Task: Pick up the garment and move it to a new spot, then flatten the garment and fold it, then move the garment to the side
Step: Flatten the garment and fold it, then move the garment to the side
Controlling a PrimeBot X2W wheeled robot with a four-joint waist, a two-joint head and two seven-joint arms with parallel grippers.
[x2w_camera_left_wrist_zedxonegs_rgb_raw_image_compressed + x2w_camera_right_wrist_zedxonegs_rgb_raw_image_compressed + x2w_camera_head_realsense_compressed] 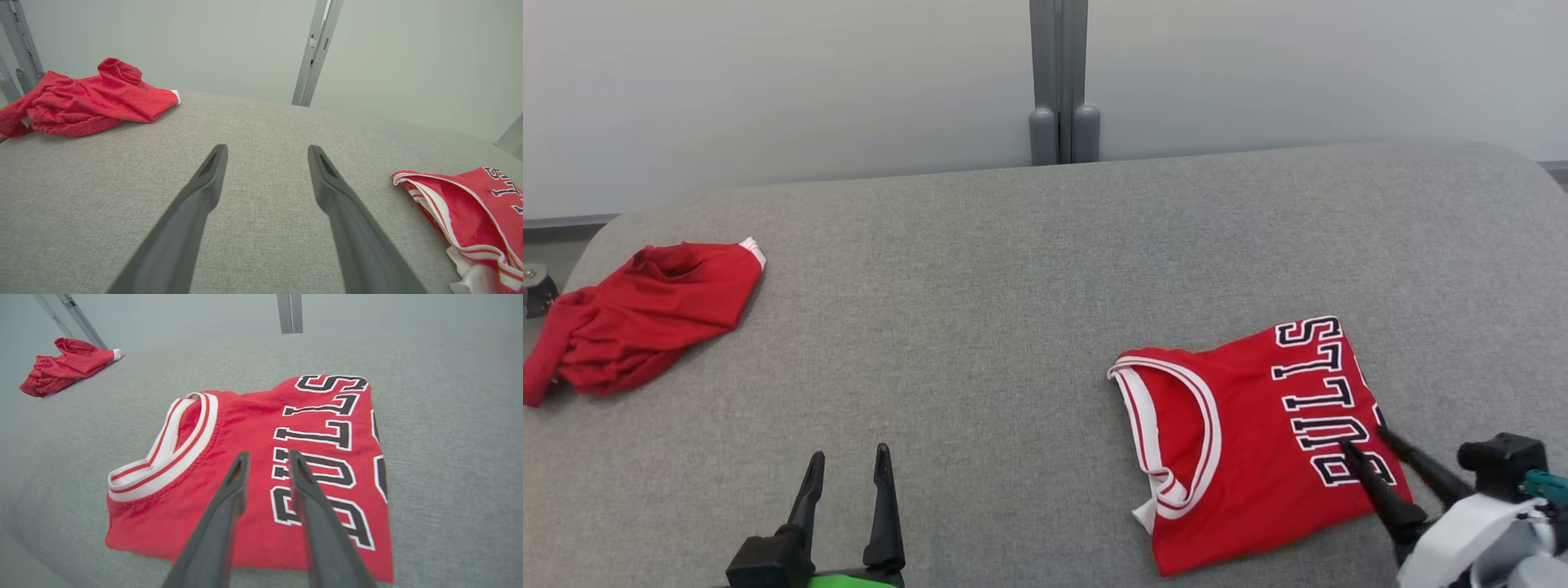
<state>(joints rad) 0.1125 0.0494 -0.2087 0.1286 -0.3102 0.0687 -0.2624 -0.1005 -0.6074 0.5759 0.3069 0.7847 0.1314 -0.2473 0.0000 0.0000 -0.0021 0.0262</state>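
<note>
The garment (1241, 441) is a red jersey with white trim and dark lettering, lying folded and flat at the right of the grey padded table (1013, 286). It also appears in the right wrist view (253, 428) and at the right edge of the left wrist view (470, 204). My right gripper (1362, 438) is over the lettering near the jersey's right edge, open with a narrow gap and no cloth between the fingers (269, 454). Low at the left, my left gripper (849, 453) hangs wide open over bare table (267, 149).
A second red garment (645, 314) lies crumpled at the table's far left edge, seen too from the wrists (90, 102) (65, 363). A grey post (1059, 82) stands behind the table's back edge against a pale wall.
</note>
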